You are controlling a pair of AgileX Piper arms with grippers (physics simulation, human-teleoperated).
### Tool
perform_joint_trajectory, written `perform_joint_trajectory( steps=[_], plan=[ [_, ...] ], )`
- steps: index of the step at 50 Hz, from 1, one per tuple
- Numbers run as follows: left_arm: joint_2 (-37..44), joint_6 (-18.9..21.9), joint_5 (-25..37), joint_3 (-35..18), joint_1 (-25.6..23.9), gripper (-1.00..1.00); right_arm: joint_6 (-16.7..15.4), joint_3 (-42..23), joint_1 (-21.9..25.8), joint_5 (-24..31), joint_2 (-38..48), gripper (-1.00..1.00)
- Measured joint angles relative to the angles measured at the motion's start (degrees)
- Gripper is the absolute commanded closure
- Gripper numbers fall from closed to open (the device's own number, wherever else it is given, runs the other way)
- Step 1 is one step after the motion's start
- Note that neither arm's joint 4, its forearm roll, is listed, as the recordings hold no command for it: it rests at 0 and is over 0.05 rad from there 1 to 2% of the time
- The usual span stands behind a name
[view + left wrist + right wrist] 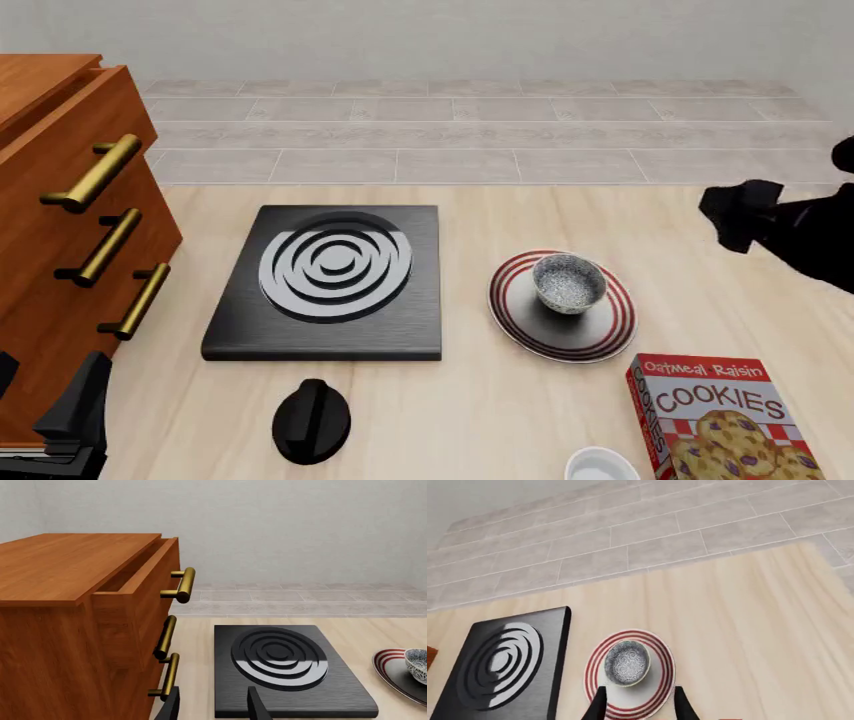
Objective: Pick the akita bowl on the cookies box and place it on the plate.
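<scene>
The akita bowl (569,281), grey-speckled with a pale rim, stands upright on the plate (601,335), a white plate with red rings. In the right wrist view the bowl (626,662) sits in the plate (657,680) with nothing gripping it. The cookies box (714,420) lies at the front right with nothing on top. My right gripper (731,215) hangs open, raised to the right of the plate; its fingers (639,705) stand apart above the plate. My left gripper (74,415) is open at the front left by the cabinet, and its fingers (212,707) hold nothing.
A black square stove (327,280) with white rings lies left of the plate. A wooden cabinet (67,250) with brass handles fills the left, its top drawer (133,575) pulled out. A black rounded object (311,420) and a plain white bowl (601,468) sit near the front edge.
</scene>
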Motion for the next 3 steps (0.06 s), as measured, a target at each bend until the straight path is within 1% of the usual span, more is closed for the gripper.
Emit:
perform_joint_trajectory(
  steps=[3],
  plan=[
    [0.00, 0.00, 0.00, 0.00, 0.00, -1.00, -0.39, 0.27, -0.55, 2.40, -4.42, -1.00]
  ],
)
